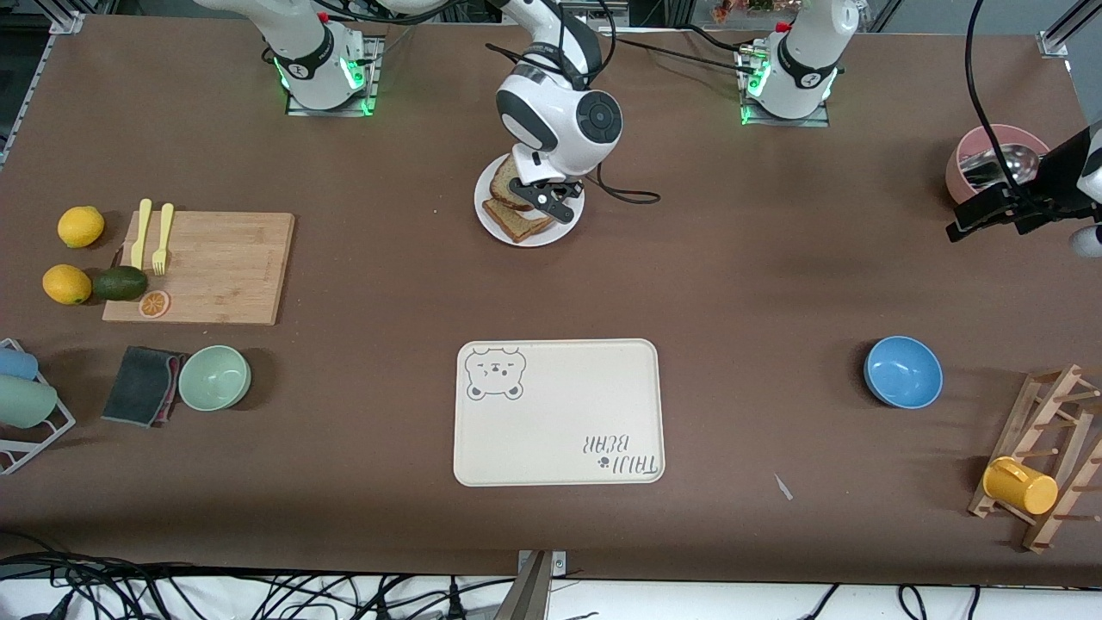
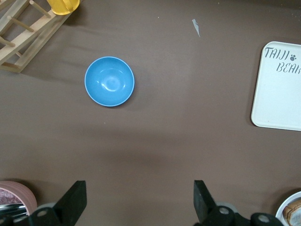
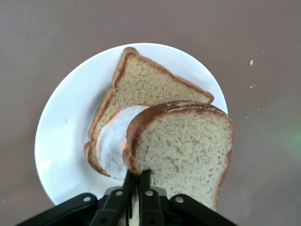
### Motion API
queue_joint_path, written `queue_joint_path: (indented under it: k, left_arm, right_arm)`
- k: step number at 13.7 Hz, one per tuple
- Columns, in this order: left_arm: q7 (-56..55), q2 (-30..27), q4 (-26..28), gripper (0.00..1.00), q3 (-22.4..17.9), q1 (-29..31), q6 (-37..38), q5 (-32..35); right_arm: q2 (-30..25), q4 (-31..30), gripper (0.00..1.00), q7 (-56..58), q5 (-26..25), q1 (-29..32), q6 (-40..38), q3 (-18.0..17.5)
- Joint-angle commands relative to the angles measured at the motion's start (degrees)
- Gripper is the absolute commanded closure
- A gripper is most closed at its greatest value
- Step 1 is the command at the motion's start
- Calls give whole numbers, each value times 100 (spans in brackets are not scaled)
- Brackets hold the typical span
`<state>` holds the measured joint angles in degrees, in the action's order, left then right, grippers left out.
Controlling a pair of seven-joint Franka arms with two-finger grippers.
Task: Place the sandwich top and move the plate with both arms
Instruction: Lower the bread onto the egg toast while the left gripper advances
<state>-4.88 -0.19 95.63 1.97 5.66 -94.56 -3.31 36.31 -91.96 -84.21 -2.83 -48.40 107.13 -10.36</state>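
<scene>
**Soft brown bread pinched at its edge, held over the plate**

Wholegrain and light brown with a darker crust, the sandwich top (image 3: 186, 143) hangs over the plate (image 3: 56, 141), clamped at one edge between the closed fingers of the right gripper (image 3: 138, 181). It is tilted and partly overlaps the lower slice (image 3: 150, 84), which lies flat on the plate with the white of a fried egg (image 3: 113, 141) showing on it. Whether the held slice already touches the egg cannot be told.

The slice is probably very light, spongy and easily dented, so a hard squeeze would likely crush the crumb or tear the crust. An edge grip near the crust looks the firmest hold; the slice may sag or swing from it, so a low, level release seems wise. The egg is likely slick, and the top could slide if dropped off-centre.

The plate looks stiff, smooth and light, and best taken by its thin rim from two sides. It sits on the brown table (image 1: 758, 275) between the two arm bases, farther from the front camera than the cream bear tray (image 1: 560, 413).

The left gripper (image 2: 138, 200) waits with fingers wide apart over bare table near the pink pot (image 1: 990, 164), with the blue bowl (image 2: 109, 81) below it.
</scene>
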Motion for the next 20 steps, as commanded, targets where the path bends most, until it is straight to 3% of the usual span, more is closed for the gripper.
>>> queue_joint_path:
  k: [1, 2, 3, 4, 8, 11, 15, 20]
  left_arm:
    - [75, 72, -142, 0, 13, -4, 113, -4]
    - [75, 72, -141, 0, 31, -4, 122, 127]
    - [49, 72, -141, 0, 40, -13, 122, 189]
    - [5, 72, -141, 0, 40, -13, 131, 190]
    - [-154, 133, -124, 0, 83, -21, 166, 225]
    - [-136, 352, -98, 0, 171, -21, 113, 138]
    - [-127, 721, -54, 0, 356, -21, -141, -125]
    - [48, 1143, 25, 0, 496, -21, -457, -557]
  right_arm:
    - [157, 153, 100, -69, -157, -38, 26, 60]
    - [157, 161, 99, -69, -148, -21, 27, 61]
    - [157, 161, 50, -78, -148, -20, 36, 69]
    - [157, 170, 32, -78, -139, -29, 27, 69]
    - [34, 231, 5, -43, -148, -29, -17, 78]
    - [-28, 749, 1, 97, -157, 76, -253, 148]
    - [-176, 1321, 1, 1658, -52, 435, -1088, 631]
    - [-581, 1321, 1, 3714, 353, 1735, -1116, 729]
